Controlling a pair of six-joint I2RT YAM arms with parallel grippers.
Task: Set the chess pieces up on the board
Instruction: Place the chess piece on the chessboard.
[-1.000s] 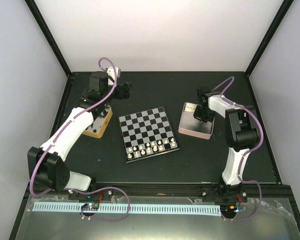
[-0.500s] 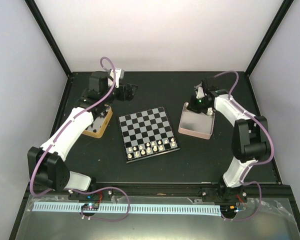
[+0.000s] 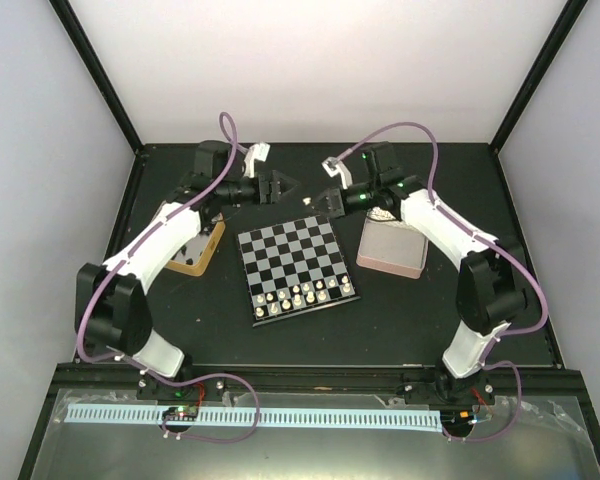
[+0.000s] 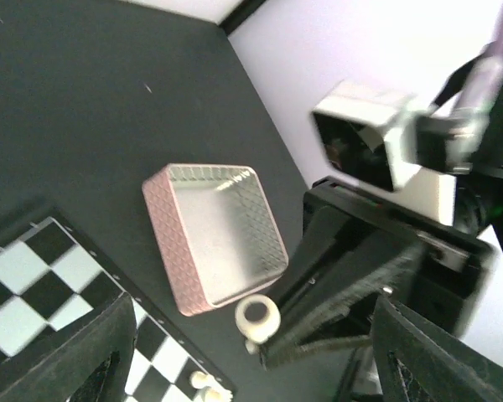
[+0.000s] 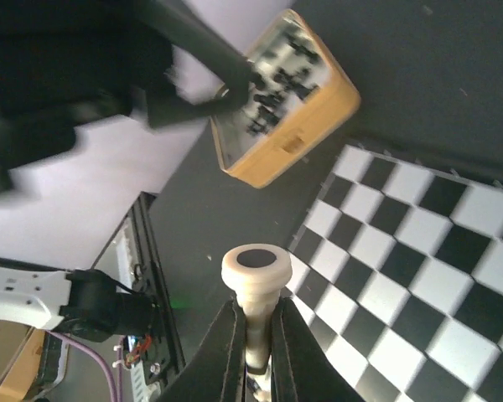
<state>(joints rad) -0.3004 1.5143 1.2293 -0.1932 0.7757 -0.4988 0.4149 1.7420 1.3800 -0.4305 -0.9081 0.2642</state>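
We have swung both arms inward to meet above the board's [image 3: 290, 250] far edge. Our right gripper [image 5: 253, 327] pinches a cream piece [image 5: 253, 272]; our left gripper [image 3: 288, 185] gapes wide, facing it. More pieces [image 3: 300, 295] line the board's near rows.

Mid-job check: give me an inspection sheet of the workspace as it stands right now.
surface: black tabletop, no spills seen.
job's things: chessboard central; cream-white pieces on its near rows; one white piece held over it; black pieces in the yellow tin; pink tray shows nothing inside.
clutter: nothing seen.
pincers: left pincer open, holding nothing; right pincer shut on the white piece.
cables: purple cables arch above both arms.
surroundings: white walls, black frame posts.
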